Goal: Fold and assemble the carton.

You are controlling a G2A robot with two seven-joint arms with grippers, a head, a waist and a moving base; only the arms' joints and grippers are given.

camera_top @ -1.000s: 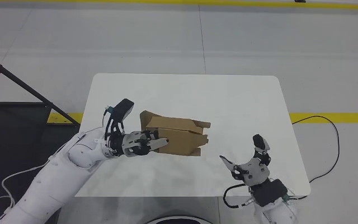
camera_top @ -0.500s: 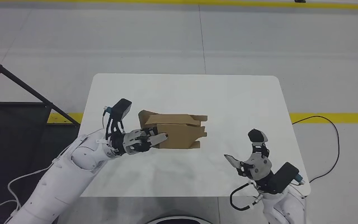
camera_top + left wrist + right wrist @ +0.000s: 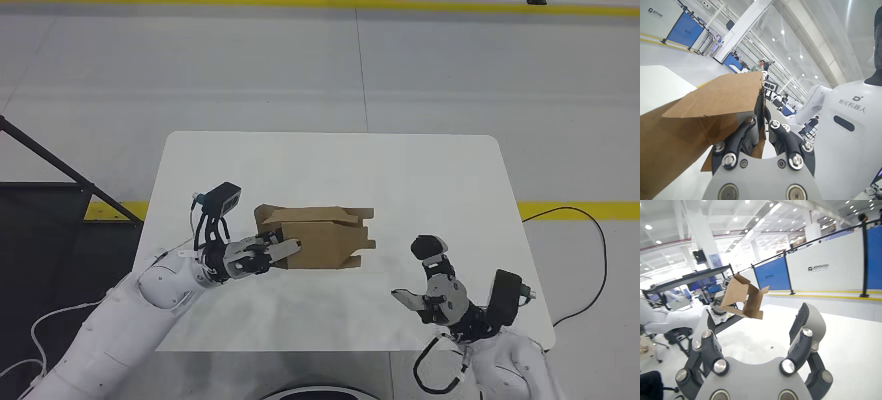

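A brown cardboard carton [image 3: 318, 237] hangs above the middle of the white table [image 3: 420, 180], partly opened with loose flaps at both ends. My left gripper [image 3: 283, 247] is shut on the carton's left end wall, and in the left wrist view the cardboard wall [image 3: 763, 106] stands pinched between the two black fingers. The carton [image 3: 743, 299] shows in the right wrist view too, lifted off the table. My right gripper [image 3: 420, 275] stands open near the table's front right, a little apart from the carton, nothing between its fingers [image 3: 800, 321].
A black frame [image 3: 50, 160] and a dark mat lie on the floor left of the table. A black cable [image 3: 590, 260] runs along the floor at the right. Yellow floor lines pass behind and beside the table.
The right gripper has turned and come left toward the carton. The left arm has levelled the carton, shifting it slightly, still held.
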